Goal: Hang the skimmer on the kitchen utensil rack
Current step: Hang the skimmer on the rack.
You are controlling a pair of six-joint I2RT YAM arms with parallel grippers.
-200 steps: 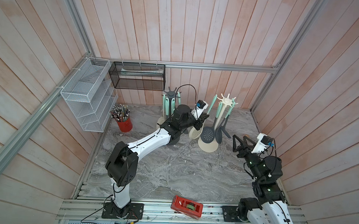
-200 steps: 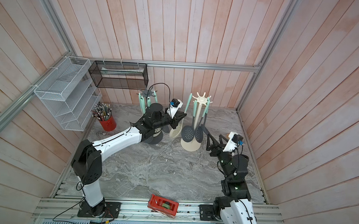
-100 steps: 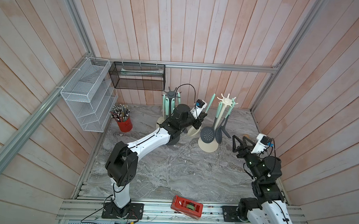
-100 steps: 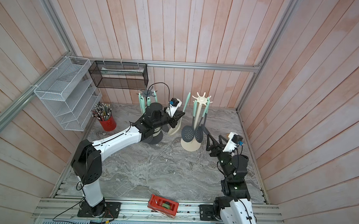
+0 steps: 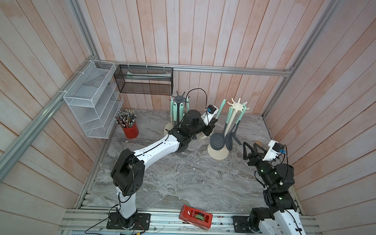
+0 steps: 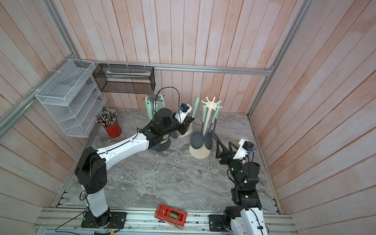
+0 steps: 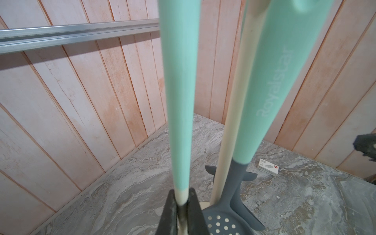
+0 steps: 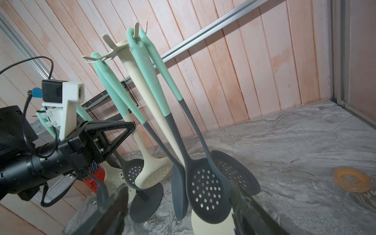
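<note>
At frame centre, the left gripper has just been closed on the skimmer, held nearly upright just left of the rack, not yet hooked; the right gripper is left open.

Robot lab cell: plank walls, aluminium rail, marble-look tabletop.

Two racks, two arms, one pencil cup

White shells and black joints form the left arm and right arm; a black cable loops above the left one's white camera mount.
</note>
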